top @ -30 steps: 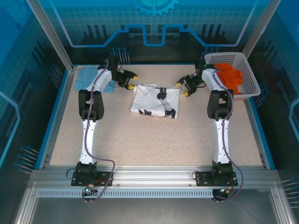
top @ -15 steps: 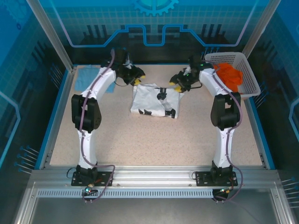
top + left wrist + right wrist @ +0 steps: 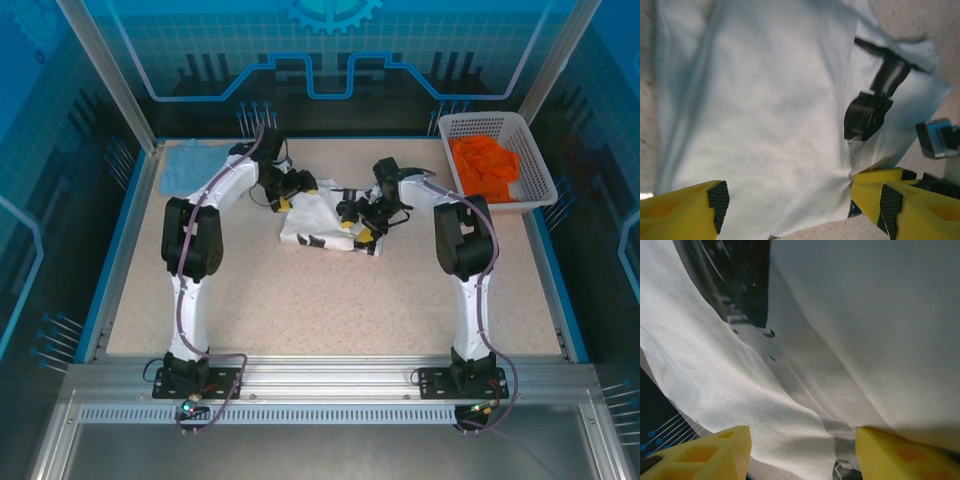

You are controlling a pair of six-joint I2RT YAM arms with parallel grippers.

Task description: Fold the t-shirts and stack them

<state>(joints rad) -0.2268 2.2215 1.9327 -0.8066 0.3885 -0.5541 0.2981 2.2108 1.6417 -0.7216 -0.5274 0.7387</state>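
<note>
Left gripper: yellow fingers wide apart, low over the white t-shirt, straddling cloth just beside a black print mark. Nothing pinched.

Right gripper: fingers also spread, with white cloth rumpled between and under them. Not closed on it as far as I can see.

Top view: both grippers are on the shirt. The left is at its far-left corner, the right over its right side.

White t-shirt: mid-table, in a rough compact rectangle, so it reads as partly folded. Edges are uneven. My call is one more fold or a tidy-up before it's done.

Light blue t-shirt: far-left corner, lying flat, well apart from the white one. It looks folded small, but I can't confirm that.

No stack yet, since the two shirts are apart.

White lattice basket, far right, holds orange cloth. Can't tell if that's another shirt in the queue.

Status: roughly mid-task. Left to do:
- finish the white fold
- put one shirt on the other
- possibly deal with the basket contents
</note>
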